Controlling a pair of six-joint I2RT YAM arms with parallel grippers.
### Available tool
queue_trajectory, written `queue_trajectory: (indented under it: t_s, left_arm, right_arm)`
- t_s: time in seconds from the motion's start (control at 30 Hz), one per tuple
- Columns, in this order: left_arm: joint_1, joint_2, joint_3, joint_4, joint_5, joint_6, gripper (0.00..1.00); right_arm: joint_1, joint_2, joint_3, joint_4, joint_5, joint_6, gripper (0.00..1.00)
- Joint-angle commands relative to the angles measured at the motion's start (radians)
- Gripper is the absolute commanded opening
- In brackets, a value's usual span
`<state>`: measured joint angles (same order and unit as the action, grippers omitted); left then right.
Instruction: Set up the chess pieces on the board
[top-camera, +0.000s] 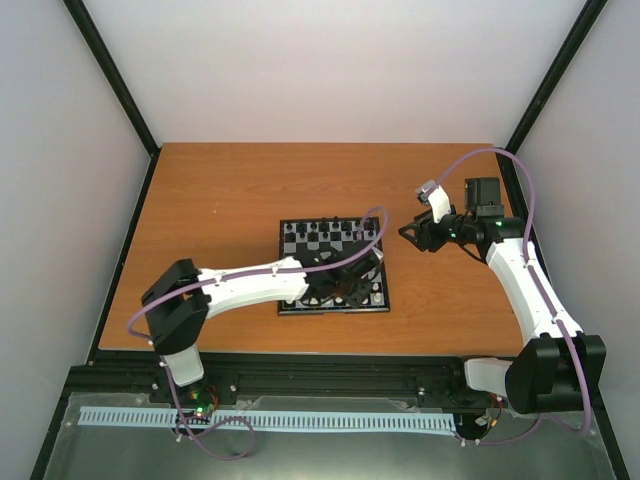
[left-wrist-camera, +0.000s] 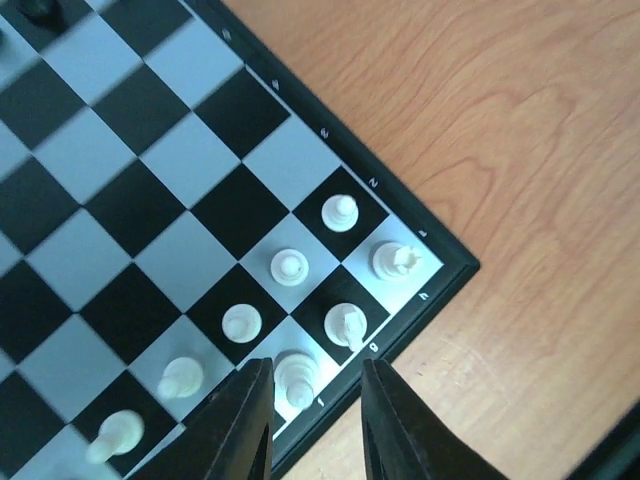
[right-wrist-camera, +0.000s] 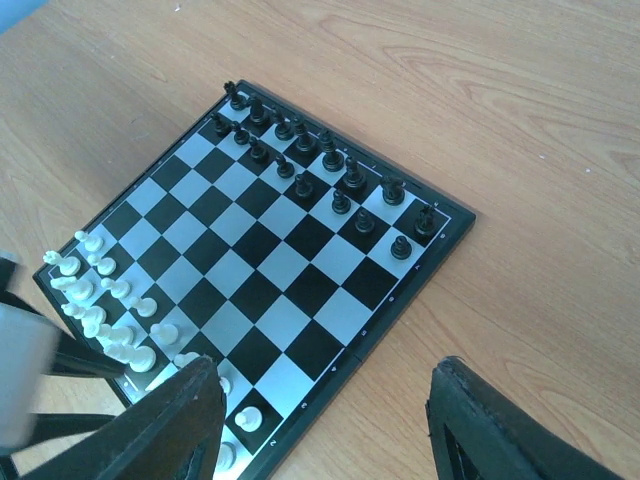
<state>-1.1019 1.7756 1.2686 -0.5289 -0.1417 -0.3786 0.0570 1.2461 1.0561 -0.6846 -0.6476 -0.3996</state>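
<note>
The board (top-camera: 300, 262) lies mid-table. Black chess pieces (right-wrist-camera: 305, 150) fill its two far rows, and cream-white pieces (right-wrist-camera: 100, 310) stand along its near side. My left gripper (top-camera: 347, 285) hovers over the board's near right corner. In the left wrist view it (left-wrist-camera: 315, 368) is open, with a white bishop (left-wrist-camera: 297, 376) standing between its fingers close to the left one. A white knight (left-wrist-camera: 345, 325), a rook (left-wrist-camera: 395, 260) and a row of pawns (left-wrist-camera: 288, 266) stand beside the bishop. My right gripper (top-camera: 408, 233) is open and empty, off the board's right edge (right-wrist-camera: 325, 365).
Bare wooden table (top-camera: 220, 200) surrounds the board. Black frame rails (top-camera: 120, 90) and pale walls close in the sides. The left arm's white link (top-camera: 250, 283) lies across the board's near left corner.
</note>
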Motion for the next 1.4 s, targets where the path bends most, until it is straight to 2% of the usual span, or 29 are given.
queue_trajectory:
  t_s: [0.0,0.07,0.27,0.4,0.43,0.47,0.5,0.6,0.67,0.7,0.77,0.83,0.9,1.0,1.37]
  left_arm:
    - [-0.013,-0.123,0.075,-0.101,-0.032,0.022,0.25]
    - [-0.013,-0.175,0.097,-0.153,-0.075,0.037,0.26]
    - [-0.003,-0.324,0.208,-0.374,-0.204,0.058,0.46]
    - [0.078,-0.427,0.218,-0.431,-0.293,0.073,0.64]
    - [0.126,-0.449,0.213,-0.428,-0.284,0.082,0.67]
    - [0.175,-0.474,0.203,-0.420,-0.279,0.082,0.69]
    - [0.222,-0.498,0.193,-0.413,-0.288,0.058,0.73]
    - [0.268,-0.560,0.132,-0.357,-0.359,0.039,0.91]
    - [0.298,-0.599,0.018,-0.267,-0.452,0.045,0.99]
    - [0.330,-0.622,-0.054,-0.177,-0.459,0.060,1.00]
    - [0.410,-0.626,-0.145,-0.139,-0.412,0.027,1.00]
    - [0.425,-0.602,-0.125,-0.171,-0.393,0.005,1.00]
    - [0.428,-0.581,-0.109,-0.182,-0.421,-0.011,1.00]
    - [0.436,-0.578,-0.101,-0.194,-0.440,-0.022,1.00]
    - [0.436,-0.699,-0.160,-0.126,-0.495,0.011,1.00]
  right_arm:
    - [-0.008,-0.022,0.010,-0.006,-0.012,-0.003,0.57]
    - [-0.008,-0.033,0.024,-0.008,0.006,0.013,0.57]
    - [-0.008,-0.055,0.153,-0.087,0.007,0.023,0.62]
    - [-0.008,-0.068,0.242,-0.125,0.056,0.063,0.63]
    - [-0.007,-0.079,0.261,-0.128,0.070,0.076,0.69]
    - [-0.008,-0.093,0.276,-0.123,0.090,0.092,0.95]
    - [-0.008,-0.111,0.282,-0.104,0.120,0.116,0.99]
    - [-0.008,-0.176,0.214,0.013,0.227,0.240,1.00]
    - [-0.008,-0.207,0.108,0.090,0.163,0.267,1.00]
    - [-0.007,-0.215,0.054,0.127,0.097,0.253,1.00]
    - [-0.008,-0.235,-0.052,0.217,0.078,0.324,1.00]
    - [-0.007,-0.274,-0.143,0.321,0.148,0.379,1.00]
    - [-0.008,-0.318,-0.208,0.396,0.257,0.361,1.00]
    - [-0.007,-0.358,-0.220,0.410,0.335,0.355,1.00]
    - [-0.008,-0.385,-0.232,0.412,0.343,0.358,1.00]
